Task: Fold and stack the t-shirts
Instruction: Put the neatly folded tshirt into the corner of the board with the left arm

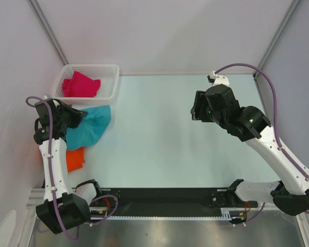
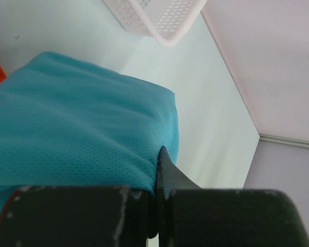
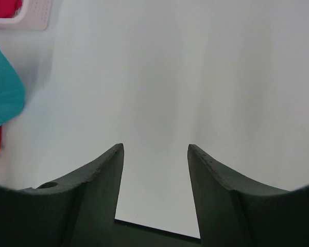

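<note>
One teal-blue cloth t-shirt [image 1: 90,126] is clamped in the left jaws, likely for spreading; right jaws are held parted, empty.

Pale mint tabletop [image 1: 170,134], evenly lit, soft shadows only. White panel walls [image 1: 159,31] on three sides, grey aluminium frame posts [image 1: 47,28] slanting at the back corners. Black rail [image 1: 165,198] and brushed metal plate [image 1: 170,234] along near edge.

Overhead view over whole table [image 1: 185,134]; low wrist views, teal shirt [image 1: 90,126] common to all.
</note>
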{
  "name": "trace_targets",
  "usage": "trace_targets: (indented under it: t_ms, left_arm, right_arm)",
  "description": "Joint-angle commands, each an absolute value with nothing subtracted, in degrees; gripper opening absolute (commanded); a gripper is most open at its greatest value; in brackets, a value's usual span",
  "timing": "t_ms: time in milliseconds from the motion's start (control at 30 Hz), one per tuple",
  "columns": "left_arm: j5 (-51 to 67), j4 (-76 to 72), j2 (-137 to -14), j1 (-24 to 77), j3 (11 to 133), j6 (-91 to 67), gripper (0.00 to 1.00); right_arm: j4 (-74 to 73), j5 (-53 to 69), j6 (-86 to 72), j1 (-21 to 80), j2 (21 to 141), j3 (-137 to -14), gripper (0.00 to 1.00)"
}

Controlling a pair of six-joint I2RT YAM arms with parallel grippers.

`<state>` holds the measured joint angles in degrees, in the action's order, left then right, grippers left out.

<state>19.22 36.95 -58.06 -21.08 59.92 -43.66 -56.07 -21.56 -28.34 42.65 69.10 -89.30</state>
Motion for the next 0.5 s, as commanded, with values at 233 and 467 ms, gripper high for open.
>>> trace_targets:
  t_ms: [233,467]
  left_arm:
    - [24.9,42.1,-67.5,-29.9,72.2,-32.7,0.00]
    - [27.9,44.5,-75.8,-33.7,85.0,-29.1,0.00]
  right_arm:
    - [-55.9,-22.0,-27.9,42.7,70.7,-91.6,0.58]
    - [-55.7,-21.7,-27.2,42.7,73.6,-94.6,0.58]
